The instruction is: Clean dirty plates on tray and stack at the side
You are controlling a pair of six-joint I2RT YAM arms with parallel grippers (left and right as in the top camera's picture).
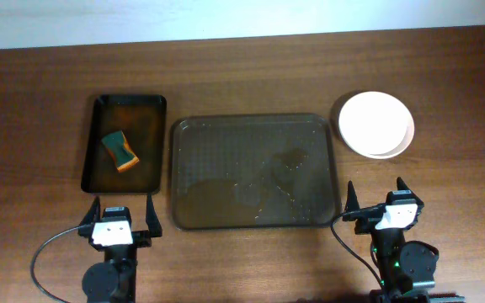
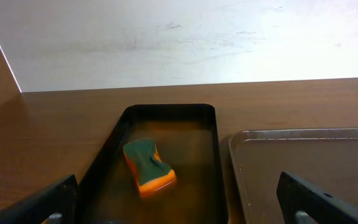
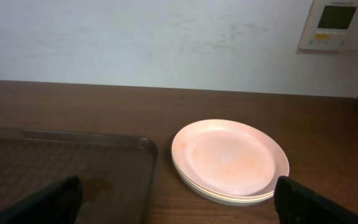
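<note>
The white plates (image 1: 375, 124) sit in one stack on the table right of the grey-brown tray (image 1: 253, 172); the top plate (image 3: 229, 160) looks plain with a faint orange tint. The tray holds no plates, only wet smears, and its corner shows in the right wrist view (image 3: 61, 168) and the left wrist view (image 2: 303, 162). My left gripper (image 1: 122, 217) is open and empty near the front edge, below the black tray. My right gripper (image 1: 375, 204) is open and empty, in front of the plate stack.
A narrow black tray (image 1: 125, 141) left of the grey tray holds a green-and-orange sponge (image 1: 120, 151), also seen in the left wrist view (image 2: 148, 165). A white wall runs behind the table, with a wall panel (image 3: 339, 23) at the right.
</note>
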